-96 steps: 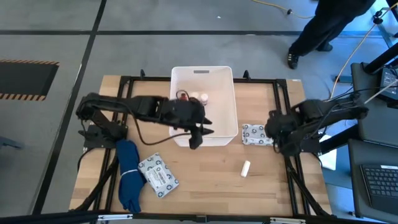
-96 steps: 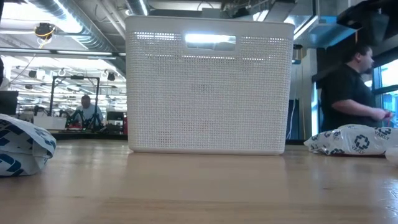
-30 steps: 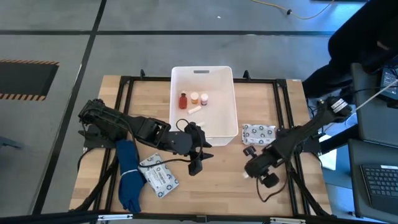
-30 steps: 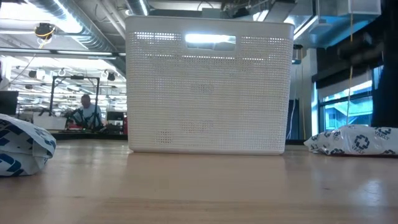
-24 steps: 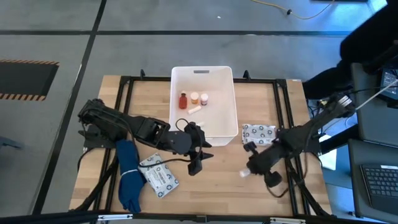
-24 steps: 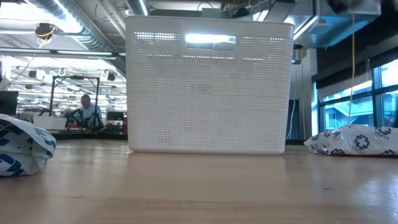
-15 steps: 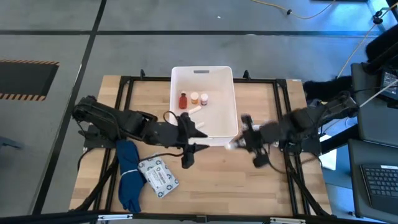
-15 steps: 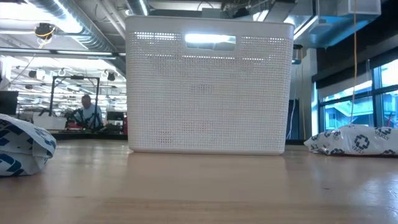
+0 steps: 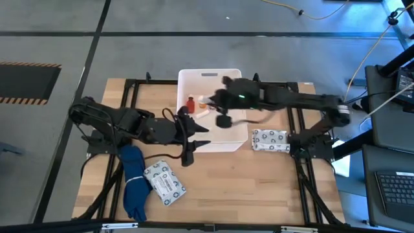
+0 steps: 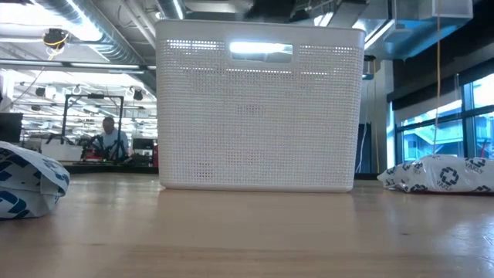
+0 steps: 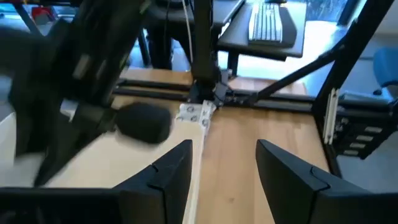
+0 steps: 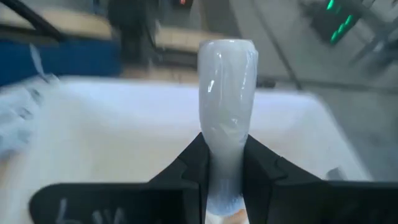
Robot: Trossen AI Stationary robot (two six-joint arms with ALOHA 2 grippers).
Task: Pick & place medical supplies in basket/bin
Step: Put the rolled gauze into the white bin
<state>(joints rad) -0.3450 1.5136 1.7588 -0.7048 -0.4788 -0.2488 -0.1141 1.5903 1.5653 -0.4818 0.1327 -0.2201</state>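
The white bin (image 9: 228, 133) stands at the table's far middle and holds a red bottle (image 9: 191, 104), an orange-topped vial (image 9: 202, 101) and a white cylinder (image 9: 203, 113). My right gripper (image 9: 211, 101) reaches over the bin from the right, shut on another short white cylinder (image 12: 227, 93). My left gripper (image 9: 196, 141) stands open at the bin's near left corner, nothing between its fingers (image 11: 168, 180). Two white printed packets lie on the table, one (image 9: 269, 140) right of the bin and one (image 9: 165, 181) at the near left. My right gripper pinches the white cylinder's near end (image 12: 225, 163) between its two fingers (image 12: 198, 163). The cylinder lies along the fingers and sticks out well past their tips. It is lifted clear, above the bin's white inside (image 12: 112, 137).
A blue cloth (image 9: 134, 184) lies at the near left beside the packet. The black frame rails (image 9: 294, 123) run along the table's sides. In the low view the bin's perforated wall (image 10: 258, 108) fills the middle, with packets at both sides (image 10: 436, 174).
My right gripper has risen from the table's near right with the white cylinder and swung toward the far left, over the bin. My left gripper has drawn a little toward the table's left, staying open.
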